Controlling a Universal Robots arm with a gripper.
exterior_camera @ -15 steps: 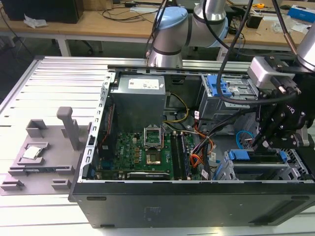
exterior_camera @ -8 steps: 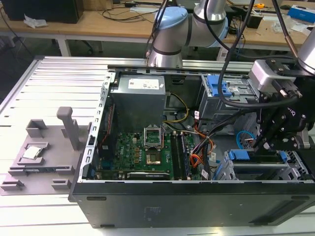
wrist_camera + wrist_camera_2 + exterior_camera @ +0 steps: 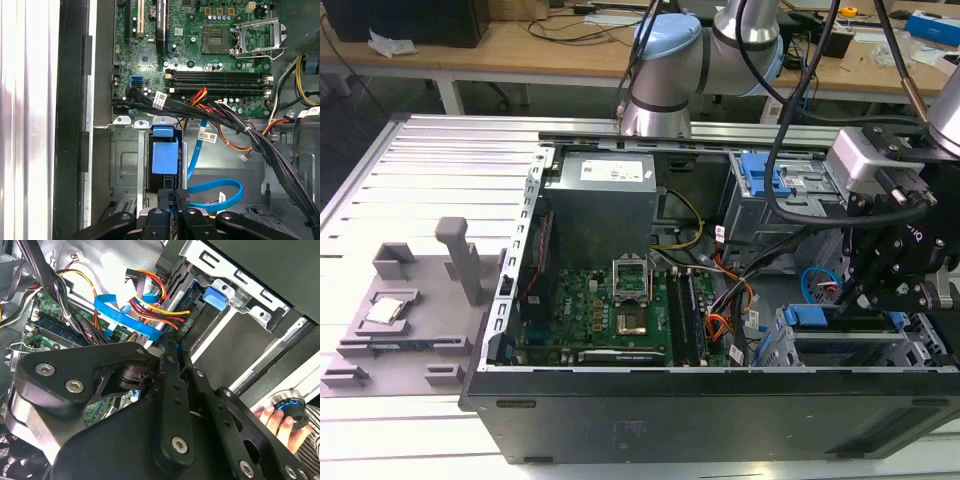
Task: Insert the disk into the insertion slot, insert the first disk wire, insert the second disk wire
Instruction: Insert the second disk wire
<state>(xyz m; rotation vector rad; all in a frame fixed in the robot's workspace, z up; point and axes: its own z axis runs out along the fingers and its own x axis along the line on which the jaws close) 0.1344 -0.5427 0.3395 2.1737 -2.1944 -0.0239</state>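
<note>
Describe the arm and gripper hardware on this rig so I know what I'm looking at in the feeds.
In the exterior view, the arm has silver tube links and light blue joint caps, with black cables running along it. A grey block sits at the wrist above the gripper, a matte black assembly. In both wrist views its black linkage bars carry silver screw heads and end in narrow black fingers.

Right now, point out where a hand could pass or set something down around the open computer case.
Free: the ribbed metal table, between the computer case and the grey fixture. Crowded: inside the case, the red-orange wire bundle and light blue cable crowd the drive cage, where the robot hand sits.
</note>
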